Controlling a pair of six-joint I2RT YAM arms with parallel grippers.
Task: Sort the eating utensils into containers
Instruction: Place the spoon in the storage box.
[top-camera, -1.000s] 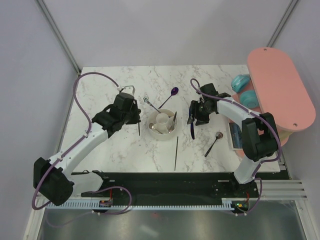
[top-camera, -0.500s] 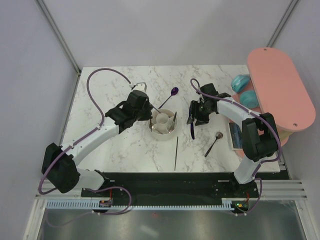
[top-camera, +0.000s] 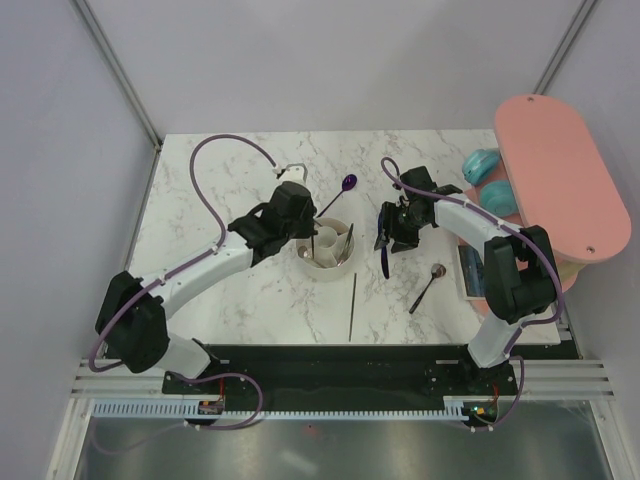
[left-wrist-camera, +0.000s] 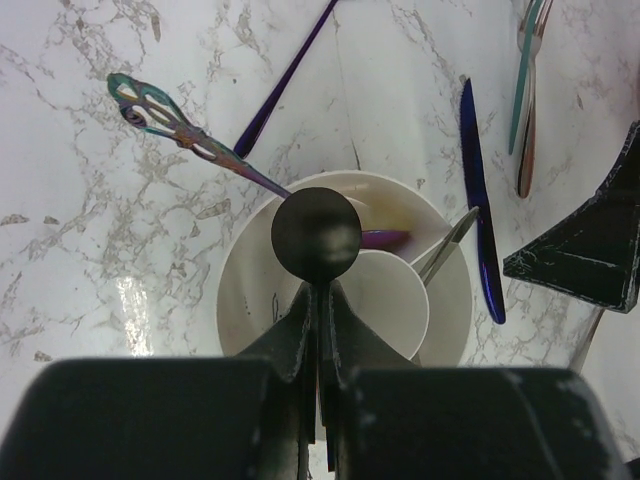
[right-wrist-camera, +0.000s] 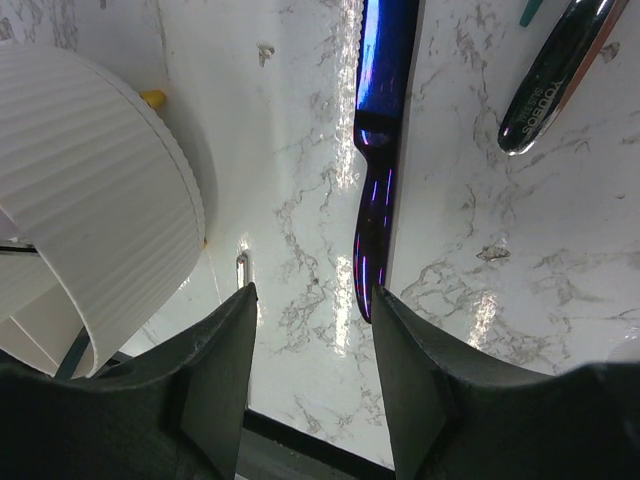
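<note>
**Ref pt:** white holder (top-camera: 322, 268), round, centre cup + ring sections, on table (top-camera: 280, 300). We place all else rel. to it.

1. Black spoon (left-wrist-camera: 316, 232): clamped betw. left fingers (left-wrist-camera: 292, 335), which are shut on its handle. Bowl end is over holder, at edge of centre cup. We can't tell if it touches.
2. Rainbow utensil (left-wrist-camera: 190, 140): one end in holder, ornate end sticking out past rim.
3. Silver utensil (left-wrist-camera: 447, 243): leaning in a ring section, right side.
4. Purple spoon (top-camera: 340, 193): on table, just beyond holder.
5. Blue knife (right-wrist-camera: 385, 90): flat on table, just right of holder. Right fingers (right-wrist-camera: 215, 390) are above it, apart, holding nothing.
6. Black stick (top-camera: 352, 305): on table, near side, apart from holder.
7. Dark-handled spoon (top-camera: 428, 287): well right of holder, near side.
8. Pink board (top-camera: 560, 170): far right, past table edge.
</note>
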